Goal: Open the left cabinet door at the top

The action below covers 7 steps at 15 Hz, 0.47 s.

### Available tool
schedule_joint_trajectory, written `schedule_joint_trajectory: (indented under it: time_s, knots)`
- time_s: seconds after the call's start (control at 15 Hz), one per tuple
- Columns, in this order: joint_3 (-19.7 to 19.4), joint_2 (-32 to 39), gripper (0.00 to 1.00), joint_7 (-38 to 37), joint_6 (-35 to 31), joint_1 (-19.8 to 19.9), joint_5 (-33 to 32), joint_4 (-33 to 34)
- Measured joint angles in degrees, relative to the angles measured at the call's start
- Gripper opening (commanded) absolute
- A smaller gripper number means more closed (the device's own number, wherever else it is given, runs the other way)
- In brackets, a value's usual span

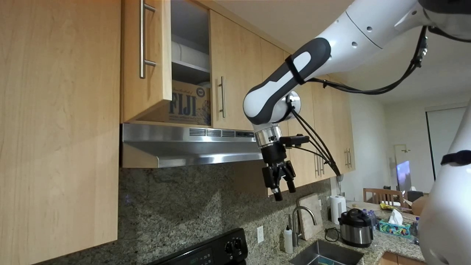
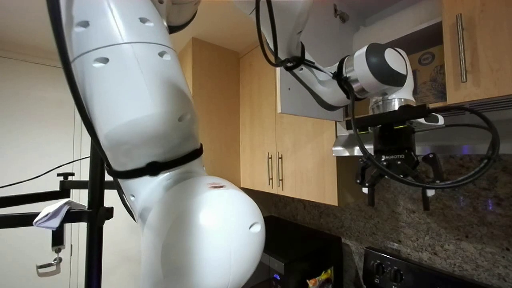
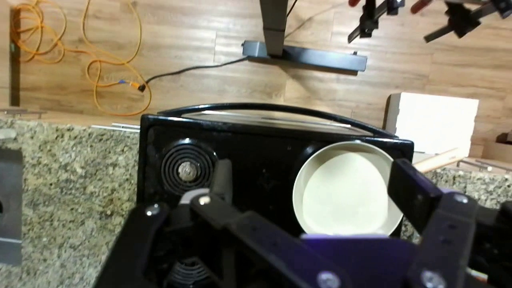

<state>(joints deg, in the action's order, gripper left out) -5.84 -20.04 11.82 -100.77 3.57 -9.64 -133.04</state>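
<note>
The left cabinet door [image 1: 147, 90] stands swung open in an exterior view, its steel bar handle [image 1: 142, 40] on the outer face. Its grey inner face [image 2: 296, 100] shows in an exterior view, partly behind my arm; the handle is hidden there. The twin door [image 1: 239, 66] is closed, also in an exterior view [image 2: 484, 48]. My gripper [image 1: 284, 190] points down, open and empty, apart from the door and lower than it. In an exterior view its spread fingers [image 2: 399, 198] hang in front of the backsplash. In the wrist view the fingers [image 3: 316, 186] are wide apart above the stove.
A FIJI box [image 1: 189, 103] sits inside the open cabinet. The steel range hood [image 1: 176, 136] is below it. A longer light-wood door [image 1: 59, 121] is beside the open door. A pale pan [image 3: 346, 192] sits on the black stove [image 3: 256, 160] below.
</note>
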Motion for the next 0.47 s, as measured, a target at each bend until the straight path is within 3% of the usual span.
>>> schedule_joint_trajectory:
  time_s: [0.2, 0.47]
  knots:
    - [-0.39, 1.55, 1.00, 0.00, 5.36, 0.00, 1.75, 1.95]
    - [-0.52, 2.28, 1.00, 0.00, 6.31, 0.00, 2.53, 2.75]
